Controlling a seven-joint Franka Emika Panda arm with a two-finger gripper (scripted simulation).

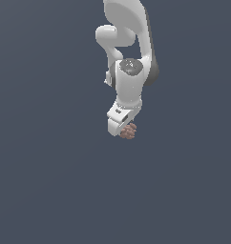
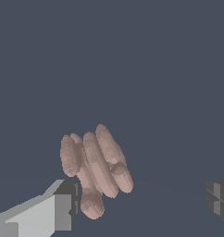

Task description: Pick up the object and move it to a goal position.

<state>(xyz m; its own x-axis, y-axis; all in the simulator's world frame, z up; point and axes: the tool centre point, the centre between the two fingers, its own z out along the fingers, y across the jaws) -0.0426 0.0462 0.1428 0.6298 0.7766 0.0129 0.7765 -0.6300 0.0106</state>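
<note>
One white arm [image 1: 129, 57] reaches down from the top of the exterior view over a plain dark blue-grey ground, and it serves as the landmark for everything else. At its lower end sits the gripper [image 1: 121, 129], and going from the exterior view's left to its right, the gripper's pale body comes first and then the clump [image 1: 129, 131], which shows at the gripper's tip, just below the arm and peeking out on the right of the fingers. The clump is small, reddish-brown and knobbly, narrower than the gripper above it. In the wrist view, again left to right, comes first one finger [image 2: 53, 208], light grey with a dark pad; then the clump [image 2: 97, 166], a bundle of elongated pinkish-brown lobes lying side by side and tilted, its lower lobe touching or just beside that pad; then a wide stretch of bare ground; and last the other finger [image 2: 219, 200], seen only as a dark block at the edge. The jaws stand wide apart, well wider than the clump, which sits close against one finger and well clear of the other, so it is not clamped between them.
</note>
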